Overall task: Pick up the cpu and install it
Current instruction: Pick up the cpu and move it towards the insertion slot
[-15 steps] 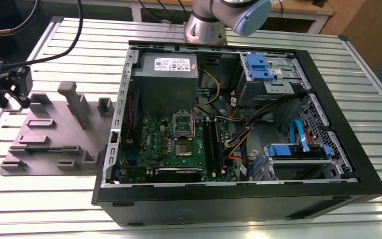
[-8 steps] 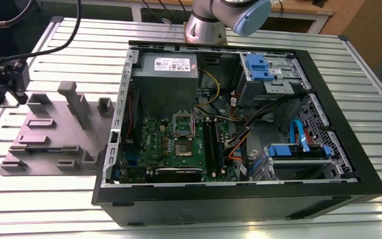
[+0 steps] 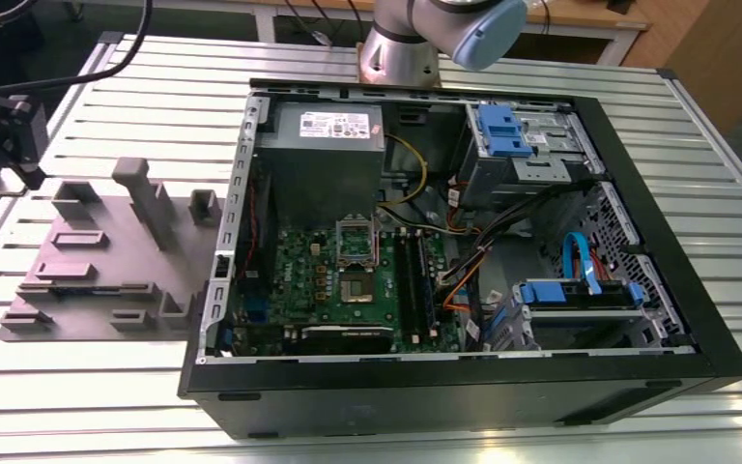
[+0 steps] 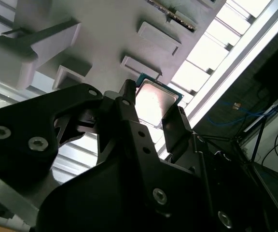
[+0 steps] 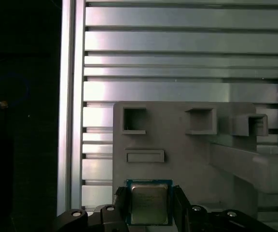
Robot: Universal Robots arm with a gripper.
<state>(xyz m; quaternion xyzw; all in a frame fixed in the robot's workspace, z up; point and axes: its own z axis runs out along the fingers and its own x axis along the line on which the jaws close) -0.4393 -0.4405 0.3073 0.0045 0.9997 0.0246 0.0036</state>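
at the edge of the bench (image 3: pixel 113 77) on the exterior view's left, over a corner of the grey fixture (image 5: pixel 187 145), the claw (image 5: pixel 149 192) has its two fingers (image 5: pixel 121 205) pressed against opposite edges of the cpu (image 5: pixel 148 208), silver top facing up. the chip is held well clear of the fixture, not resting on it.

what worries me is how little there is to hold. the grip is on the thin edges only, so a jolt or an uneven squeeze could let the cpu tilt, slide out and drop onto the fixture or the bench's slats. the socket (image 3: pixel 356 287) sits down inside the open computer case (image 3: pixel 474 387), well apart from here, with the case wall in between and loose cables (image 3: pixel 474 261) close by. a chip carried crooked could snag there, and one set down skewed would likely damage the socket's contacts.

the arm (image 3: pixel 423 39) is rooted at the bench's far edge behind the case. judging from the first wrist view, which looks square down on the slats, the claw points straight down at the fixture.
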